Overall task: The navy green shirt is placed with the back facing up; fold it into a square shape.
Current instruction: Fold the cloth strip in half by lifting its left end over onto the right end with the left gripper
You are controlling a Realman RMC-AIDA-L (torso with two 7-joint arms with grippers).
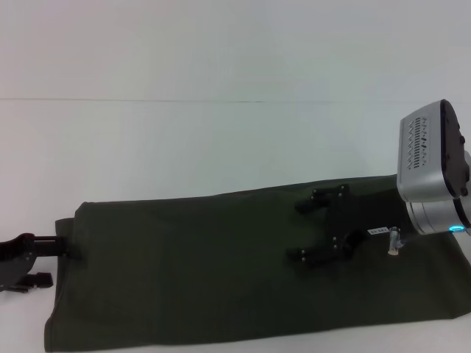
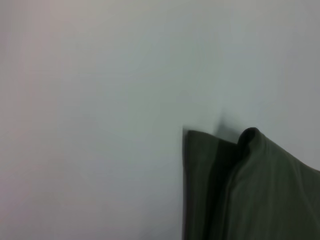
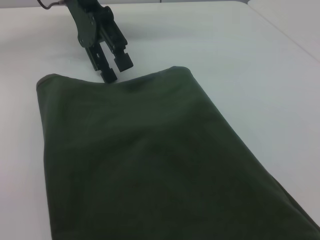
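Soft, limp navy green shirt (image 1: pixel 221 272) folded lengthwise; right gripper (image 1: pixel 303 231) fingers apart at three o'clock, left gripper (image 1: pixel 72 241) open at nine o'clock edge.

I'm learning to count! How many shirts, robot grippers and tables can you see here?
Shirts: 1, the navy green shirt
Grippers: 2, the left gripper and the right gripper
Tables: 1, the white table
Total: 4

shirt (image 1: pixel 221 272) near edge in view | left hand (image 1: pixel 66 239) tips blurred
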